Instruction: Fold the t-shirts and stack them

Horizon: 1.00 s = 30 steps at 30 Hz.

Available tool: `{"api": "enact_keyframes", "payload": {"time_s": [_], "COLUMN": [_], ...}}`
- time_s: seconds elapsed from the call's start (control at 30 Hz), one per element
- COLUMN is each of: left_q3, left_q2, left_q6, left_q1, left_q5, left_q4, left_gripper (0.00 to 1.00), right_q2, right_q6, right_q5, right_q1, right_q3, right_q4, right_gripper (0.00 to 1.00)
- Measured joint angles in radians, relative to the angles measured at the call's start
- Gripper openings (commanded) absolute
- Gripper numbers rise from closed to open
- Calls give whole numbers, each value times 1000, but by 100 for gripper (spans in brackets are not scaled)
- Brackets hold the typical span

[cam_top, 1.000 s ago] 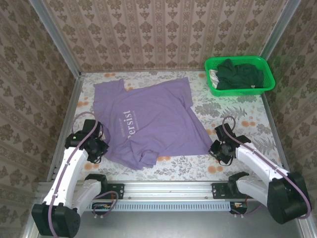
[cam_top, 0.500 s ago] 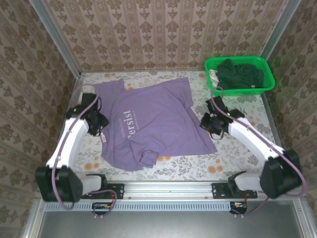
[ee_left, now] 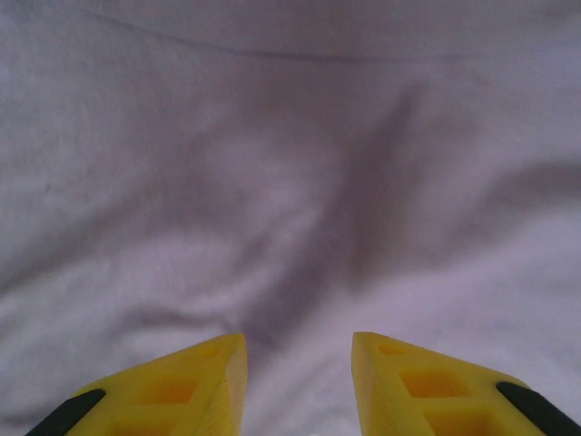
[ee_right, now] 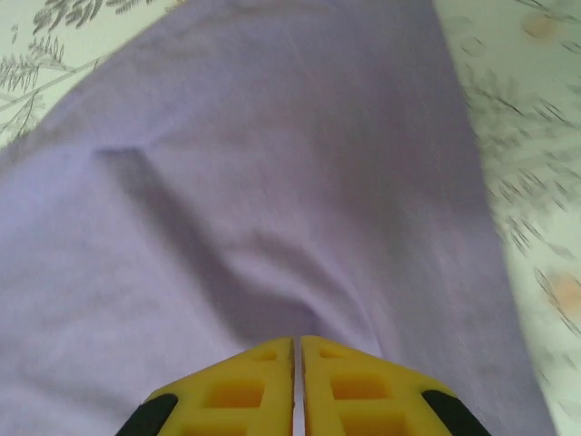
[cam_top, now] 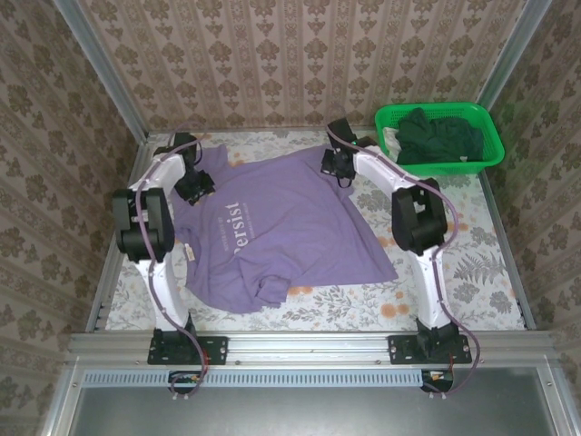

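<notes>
The purple shirt (cam_top: 290,227) is laid out flat in the middle of the table (cam_top: 454,241), chest lettering (cam_top: 234,220) up, with its near hem bunched into a small fold. It is spread this way so that its edges can be reached for folding.

The far edge of the shirt is being worked from both ends. The right gripper (cam_top: 338,163) is set on the far right corner, and in the right wrist view its yellow fingers are nearly shut, with no cloth drawn up to the tips. Nothing of the purple shirt is judged to be held there yet.

The left gripper (cam_top: 195,184) is set on the far left part, near the sleeve. In the left wrist view its fingers (ee_left: 209,381) are seen apart, with cloth lying loose beneath the gap, so nothing is gripped on that side yet. A hold at each end is probably needed before the far edge can be lifted evenly.

The dark green shirts (cam_top: 436,136) are kept heaped in the basket (cam_top: 445,166) at the far right corner, well apart from the purple one, waiting their turn.
</notes>
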Motion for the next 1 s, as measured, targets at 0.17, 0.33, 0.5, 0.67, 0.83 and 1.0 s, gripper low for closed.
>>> {"api": "enact_keyframes", "payload": {"time_s": [0.17, 0.33, 0.5, 0.67, 0.83, 1.0], "left_q3": [102, 330, 567, 739, 864, 925], "left_q2": [124, 260, 395, 492, 562, 583], "left_q6": [18, 39, 62, 80, 84, 56], "left_q1": [32, 38, 37, 37, 37, 35], "left_q5": [-19, -30, -31, -15, 27, 72], "left_q4": [-39, -101, -151, -155, -117, -80], "left_gripper": [36, 36, 35, 39, 48, 78], "right_q2": [230, 442, 583, 591, 597, 594], "right_q6": [-1, 34, 80, 99, 78, 18], "right_q5": [0, 0, -1, -6, -8, -17], "right_q1": [-6, -27, -73, -111, -127, -126], "right_q3": [322, 678, 932, 932, 932, 951], "right_q4": [-140, -285, -356, -314, -195, -129], "right_gripper": [12, 11, 11, 12, 17, 35]}}
